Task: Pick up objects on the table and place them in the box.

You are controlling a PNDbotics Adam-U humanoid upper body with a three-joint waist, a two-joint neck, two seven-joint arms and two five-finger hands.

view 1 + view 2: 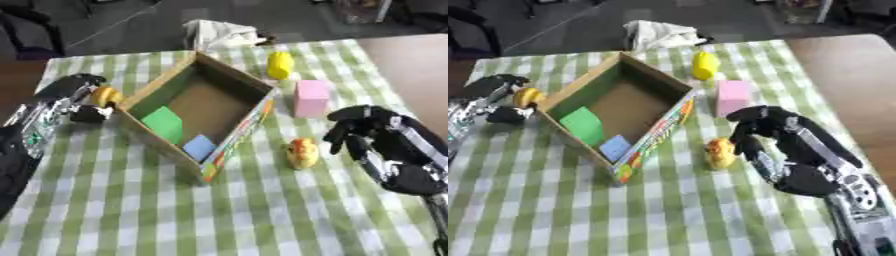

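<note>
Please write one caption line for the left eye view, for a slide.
Left hand at a yellow object beside the box; right hand open near the red-and-yellow apple.

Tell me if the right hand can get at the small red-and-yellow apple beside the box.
Probably yes: the right hand hangs open just right of the red-and-yellow apple, with only bare tablecloth between them.
</note>
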